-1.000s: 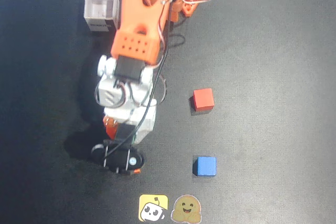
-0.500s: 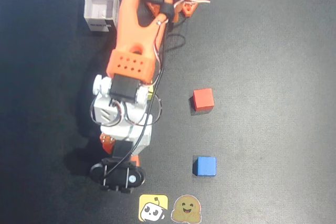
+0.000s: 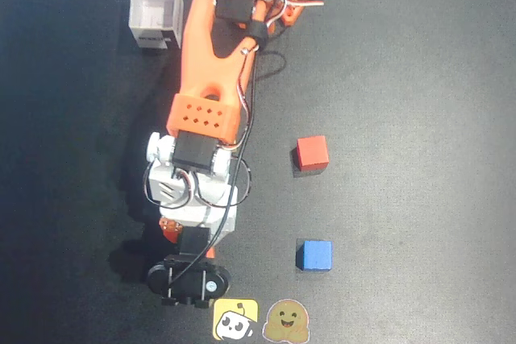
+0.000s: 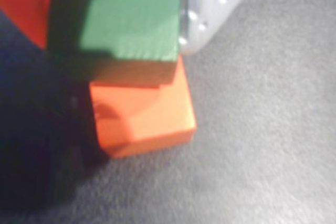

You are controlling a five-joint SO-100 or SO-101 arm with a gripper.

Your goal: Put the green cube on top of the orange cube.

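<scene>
In the wrist view my gripper (image 4: 113,19) is shut on the green cube (image 4: 136,19), which sits between the orange finger (image 4: 23,3) on the left and the white finger (image 4: 210,3) on the right. Directly below it lies the orange cube (image 4: 142,114) on the dark mat. The green cube overlaps the orange cube's far half and casts a shadow on its top. Whether the two touch I cannot tell. In the overhead view the arm's wrist (image 3: 193,199) hides both cubes.
A red cube (image 3: 312,152) and a blue cube (image 3: 314,254) lie to the right of the arm in the overhead view. A white open box (image 3: 155,12) stands at the top left. Two stickers (image 3: 235,320) (image 3: 287,321) lie at the bottom edge.
The arm has stretched toward the bottom of the overhead view, carrying the wrist and its camera about 40 px lower. The red and blue cubes have not moved.
</scene>
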